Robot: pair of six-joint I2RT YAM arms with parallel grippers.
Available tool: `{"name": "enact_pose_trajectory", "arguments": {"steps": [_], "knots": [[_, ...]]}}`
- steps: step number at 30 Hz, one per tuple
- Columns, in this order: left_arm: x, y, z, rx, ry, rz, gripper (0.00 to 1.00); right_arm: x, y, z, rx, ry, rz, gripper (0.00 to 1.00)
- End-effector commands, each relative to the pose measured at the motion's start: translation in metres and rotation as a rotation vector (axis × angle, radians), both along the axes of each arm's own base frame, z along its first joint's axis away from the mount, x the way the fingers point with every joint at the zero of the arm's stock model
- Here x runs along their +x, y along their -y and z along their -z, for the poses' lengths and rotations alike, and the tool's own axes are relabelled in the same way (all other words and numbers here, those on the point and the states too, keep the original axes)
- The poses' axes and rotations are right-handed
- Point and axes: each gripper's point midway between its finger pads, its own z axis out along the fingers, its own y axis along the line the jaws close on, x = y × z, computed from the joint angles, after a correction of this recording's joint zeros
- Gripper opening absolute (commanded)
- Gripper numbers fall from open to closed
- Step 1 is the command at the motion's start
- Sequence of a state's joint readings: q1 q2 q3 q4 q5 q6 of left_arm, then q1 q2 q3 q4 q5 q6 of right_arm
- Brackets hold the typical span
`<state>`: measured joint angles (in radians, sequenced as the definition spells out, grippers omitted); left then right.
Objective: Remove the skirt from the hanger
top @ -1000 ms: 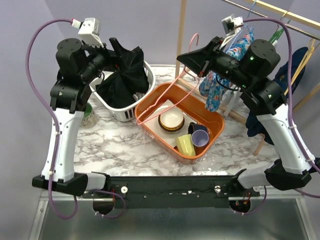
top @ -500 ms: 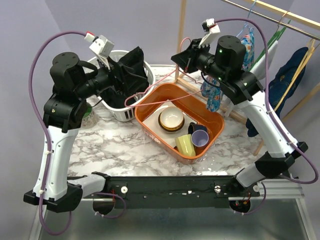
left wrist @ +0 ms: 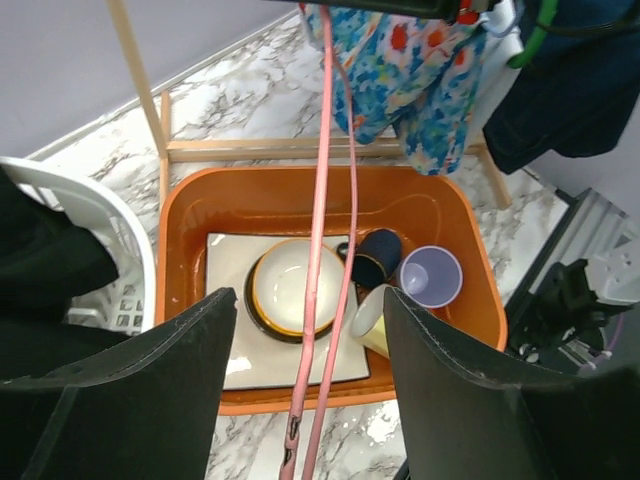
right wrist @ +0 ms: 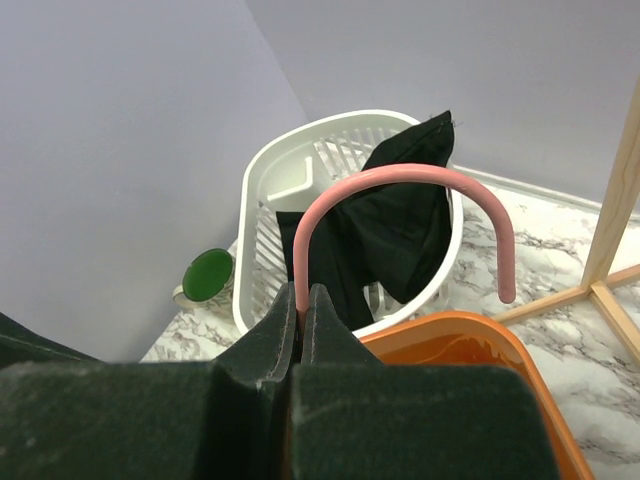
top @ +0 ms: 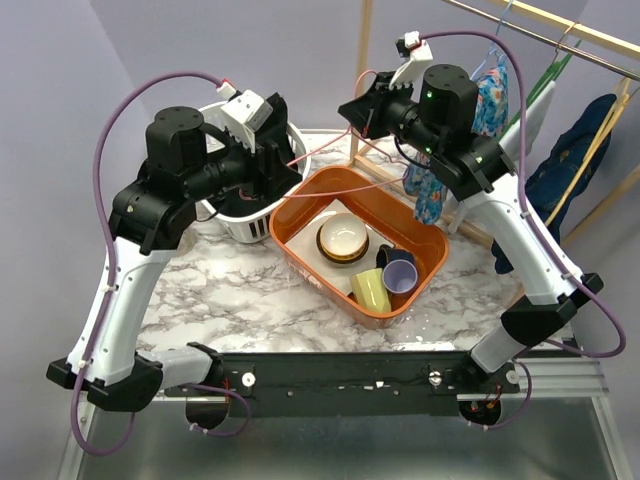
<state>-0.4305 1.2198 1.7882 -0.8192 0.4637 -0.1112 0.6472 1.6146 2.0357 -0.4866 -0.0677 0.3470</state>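
The black skirt (right wrist: 400, 230) lies bunched in the white basket (right wrist: 262, 175), free of the hanger; its edge also shows in the left wrist view (left wrist: 40, 260). My right gripper (right wrist: 303, 300) is shut on the pink hanger (right wrist: 400, 180) at the base of its hook, holding it in the air behind the orange tub. The hanger's two thin bars (left wrist: 318, 230) run down between the fingers of my left gripper (left wrist: 305, 400). That gripper is open and its fingers (left wrist: 150, 390) stand apart from the bars. In the top view the left gripper (top: 288, 152) sits over the right part of the basket.
An orange tub (top: 292, 252) holds a bowl (top: 343, 240), a yellow cup (top: 370, 290) and a purple cup (top: 400, 275). A wooden rack (top: 362, 60) at the back right carries a floral garment (top: 490, 90) and a dark blue one (top: 565, 170). A mug with a green inside (right wrist: 207, 275) stands left of the basket.
My left arm has swung right over the basket, leaving the skirt in it, and its jaws have narrowed round the hanger's bars. The right arm has carried the hanger left and back.
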Motion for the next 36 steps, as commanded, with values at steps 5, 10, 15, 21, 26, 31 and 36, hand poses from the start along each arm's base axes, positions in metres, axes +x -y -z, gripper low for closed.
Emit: {"name": "enact_pose_trajectory", "arguments": {"steps": [5, 10, 15, 21, 26, 31, 36], "knots": [[0.003, 0.004, -0.003, 0.037, 0.026, 0.017, 0.29, -0.014, 0.003, -0.029, 0.056, 0.056, -0.020, 0.01], [0.005, 0.004, -0.007, 0.027, 0.033, 0.000, 0.00, -0.019, 0.003, -0.038, 0.062, 0.079, -0.043, 0.09], [0.015, -0.004, -0.006, 0.045, 0.044, -0.068, 0.00, -0.032, 0.007, -0.057, 0.105, 0.093, -0.058, 0.70], [0.028, -0.005, -0.009, 0.010, 0.075, -0.123, 0.00, -0.059, 0.023, -0.083, 0.162, 0.125, -0.079, 1.00], [0.040, -0.003, -0.013, -0.003, 0.093, -0.148, 0.00, -0.101, 0.051, -0.121, 0.231, 0.207, -0.099, 1.00], [0.060, -0.004, -0.019, 0.009, 0.118, -0.201, 0.00, -0.137, 0.074, -0.148, 0.296, 0.287, -0.123, 1.00], [0.087, -0.013, -0.032, 0.050, 0.149, -0.301, 0.00, -0.160, 0.092, -0.158, 0.346, 0.319, -0.126, 1.00]]}}
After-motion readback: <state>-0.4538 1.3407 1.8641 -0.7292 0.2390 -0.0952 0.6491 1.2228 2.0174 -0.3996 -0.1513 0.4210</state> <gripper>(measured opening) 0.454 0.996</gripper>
